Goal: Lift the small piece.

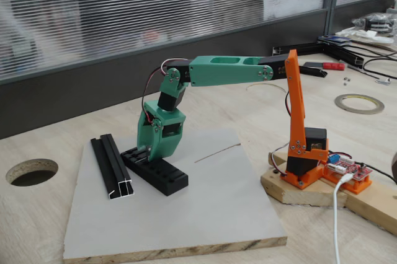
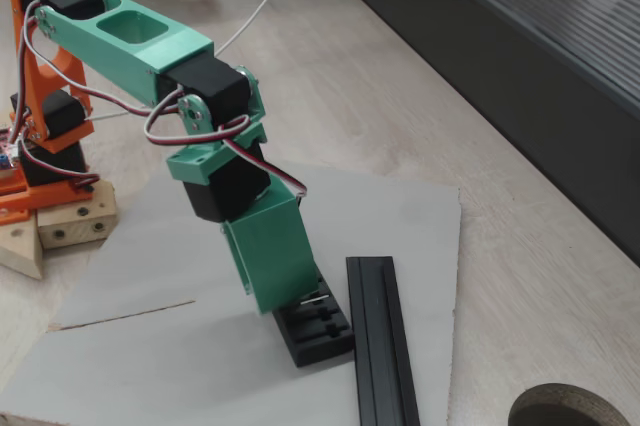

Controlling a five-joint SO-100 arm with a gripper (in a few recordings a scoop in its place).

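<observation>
Gripper down on the black ribbed block, small piece at its tips

Green fingers planted on the block's top; a thin pale sliver, likely the small piece, shows just under them on the ribs. Jaws part open, but cannot tell if anything is held. The black channel rail lies just beside the block, past the gripper. Risk: piece is tiny and sits among ribs, so fingers may close on plastic, pinch only an edge, or flick it into a slot
</observation>
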